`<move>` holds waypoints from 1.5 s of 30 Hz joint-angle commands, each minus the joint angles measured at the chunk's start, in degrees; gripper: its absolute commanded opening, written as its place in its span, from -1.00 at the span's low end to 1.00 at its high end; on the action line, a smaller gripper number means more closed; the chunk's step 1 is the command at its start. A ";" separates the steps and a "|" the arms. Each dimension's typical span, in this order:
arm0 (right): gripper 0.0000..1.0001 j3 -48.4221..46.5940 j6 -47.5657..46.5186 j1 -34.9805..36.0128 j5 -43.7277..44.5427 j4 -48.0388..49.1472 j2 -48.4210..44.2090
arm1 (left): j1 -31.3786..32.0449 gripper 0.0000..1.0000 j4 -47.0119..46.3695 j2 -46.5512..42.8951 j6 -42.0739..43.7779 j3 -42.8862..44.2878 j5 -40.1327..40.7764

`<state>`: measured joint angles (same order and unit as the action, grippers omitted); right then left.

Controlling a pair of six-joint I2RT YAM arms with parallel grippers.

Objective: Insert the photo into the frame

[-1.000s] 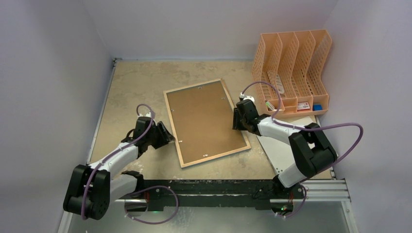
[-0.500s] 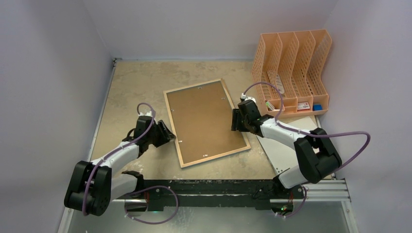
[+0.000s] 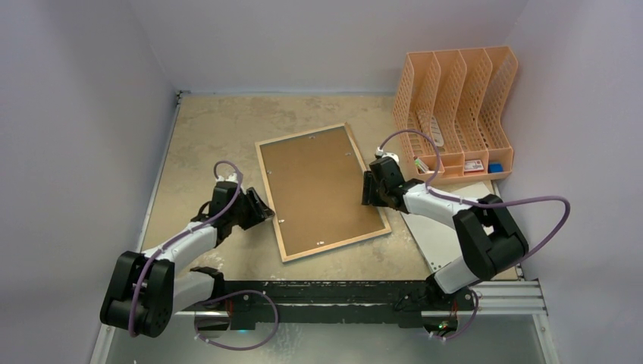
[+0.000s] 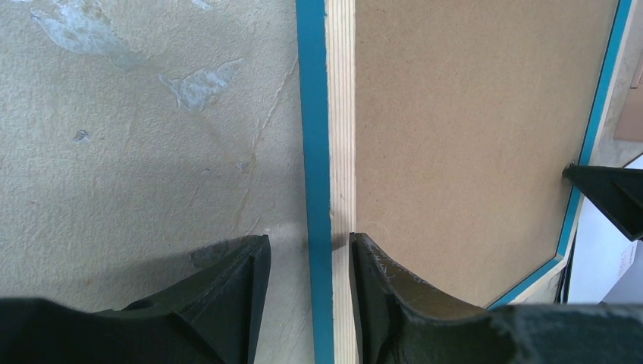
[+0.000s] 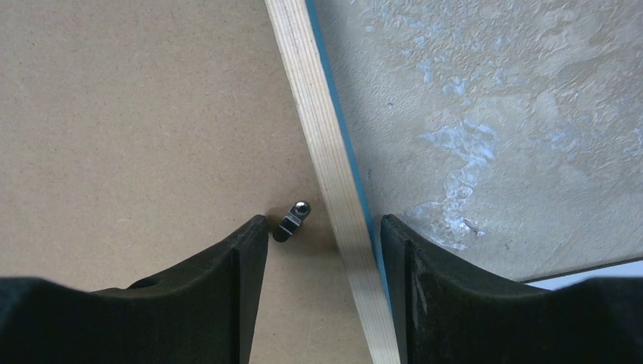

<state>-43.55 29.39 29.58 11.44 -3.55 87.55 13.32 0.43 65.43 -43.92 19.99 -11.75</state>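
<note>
The frame point(image 3: 337, 243) lies face down at the table's middle, its pale wood rear edge up. A plain brown backing board point(image 3: 318, 189) fills it. The photo is hidden. My left gripper point(image 3: 262, 208) is open and straddles the frame's left edge point(image 4: 334, 114), one finger on the table and one on the board point(image 4: 470, 129). My right gripper point(image 3: 367, 189) is open and straddles the right edge point(image 5: 311, 98). A small metal turn clip point(image 5: 292, 220) lies by its inner finger.
A peach file organiser point(image 3: 455, 106) stands at the back right. A white sheet point(image 3: 443, 235) lies under my right arm near the front right. Grey walls close in on the left, the back and the right.
The right arm's elbow and cable have shifted a little. Both grippers stay at the frame's edges, and the frame has not moved.
</note>
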 commanded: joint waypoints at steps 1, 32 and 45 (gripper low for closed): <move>0.19 -0.49 -2.15 0.48 -0.31 -0.70 -0.09 | 0.39 -0.10 0.96 0.56 0.42 -1.38 1.45; -0.39 -0.62 1.22 0.71 -2.29 0.62 -2.36 | 0.39 -0.06 8.17 -3.26 2.74 8.07 4.40; -0.40 0.61 3.46 0.66 0.65 0.59 -3.50 | 6.98 -0.05 1.23 -2.20 0.00 9.10 0.05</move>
<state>-43.53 31.68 30.00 10.94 -3.92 84.36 17.78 6.33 62.50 -42.87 27.46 -10.20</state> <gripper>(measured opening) 0.307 0.474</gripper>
